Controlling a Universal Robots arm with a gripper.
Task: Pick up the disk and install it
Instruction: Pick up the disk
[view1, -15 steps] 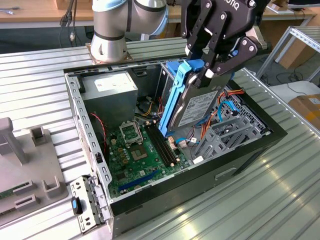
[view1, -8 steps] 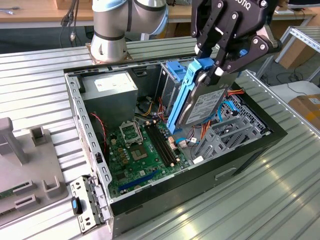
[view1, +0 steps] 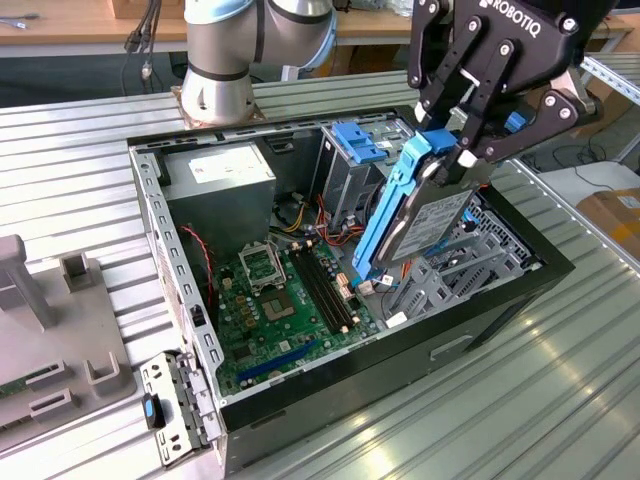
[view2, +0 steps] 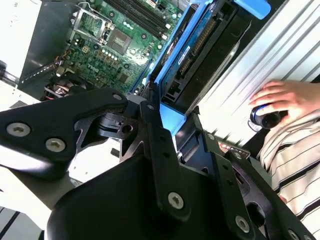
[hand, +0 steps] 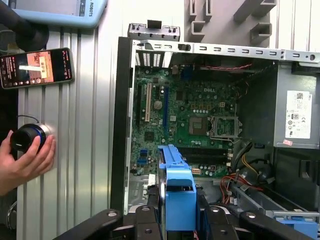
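The black gripper (view1: 458, 158) is clamped on the upper end of the flat silver-grey metal disk (view1: 428, 225) in its bright blue plastic carrier. The disk hangs steeply tilted below it, lower end pointing into the open black computer case (view1: 400, 375).

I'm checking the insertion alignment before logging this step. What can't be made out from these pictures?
- Exterior view: the disk, shut in the gripper, covers what lies behind it in the case; whether its lower end touches anything cannot be told.
- First wrist view: the disk shows edge-on, its near end covered by the gripper's links.
- Second wrist view: the disk's label face is turned away.
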